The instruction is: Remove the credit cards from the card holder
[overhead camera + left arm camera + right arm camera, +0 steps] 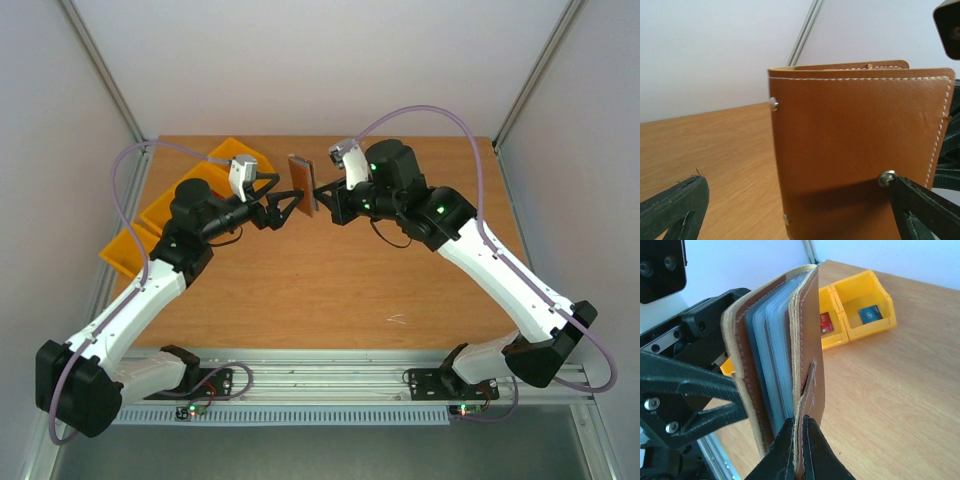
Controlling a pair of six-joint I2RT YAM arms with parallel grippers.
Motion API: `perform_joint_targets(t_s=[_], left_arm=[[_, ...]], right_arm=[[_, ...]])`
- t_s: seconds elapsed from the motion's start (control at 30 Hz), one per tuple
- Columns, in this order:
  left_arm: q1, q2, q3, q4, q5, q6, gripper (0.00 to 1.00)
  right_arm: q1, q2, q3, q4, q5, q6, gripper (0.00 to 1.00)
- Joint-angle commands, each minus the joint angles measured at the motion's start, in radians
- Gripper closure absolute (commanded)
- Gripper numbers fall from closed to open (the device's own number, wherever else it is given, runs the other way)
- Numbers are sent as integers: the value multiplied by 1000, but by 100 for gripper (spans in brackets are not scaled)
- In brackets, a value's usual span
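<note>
The card holder hangs upright above the table between both grippers, brown face toward the left wrist camera. In the right wrist view its grey-blue pockets fan slightly apart. My right gripper is shut on the near edge of one brown cover, by the clasp tab. My left gripper stands wide open, one finger well clear to the left and the other beside a rivet on the brown face. A red credit card lies in a yellow bin. Any cards inside the pockets are hidden.
Several yellow bins line the table's far left. One bin holds a blue card. Bare wood lies under the card holder and toward the near edge. White walls close the sides and back.
</note>
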Motion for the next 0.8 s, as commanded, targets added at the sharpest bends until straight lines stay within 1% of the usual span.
perform_joint_targets(t_s=[0.0, 0.13, 0.23, 0.37, 0.47, 0.53, 0.57, 0.6, 0.7, 0.77], left_arm=[[-4, 5, -10, 29, 19, 35, 1], [-4, -17, -14, 82, 78, 20, 1], [-4, -18, -16, 70, 107, 30, 1], [-4, -18, -15, 50, 60, 51, 1], [-4, -9, -7, 34, -20, 64, 1], [-4, -8, -6, 34, -35, 79, 1], [-4, -10, -5, 36, -36, 87, 3], [-4, -13, -7, 38, -37, 93, 7], [-3, -26, -14, 50, -37, 86, 29], [-3, -32, -19, 57, -14, 77, 45]], right_arm=[[29, 33, 62, 6, 116, 14, 99], [30, 40, 88, -43, 181, 10, 99], [30, 40, 102, -51, 195, 5, 99], [31, 44, 103, -52, 179, 9, 99], [33, 41, 88, -31, 116, -3, 99], [33, 32, 77, -15, 86, -11, 99], [33, 28, 76, -13, 77, -15, 99], [32, 24, 74, -12, 69, -19, 99], [26, 9, 64, -7, 49, -31, 99], [19, 2, 57, -1, 25, -31, 99]])
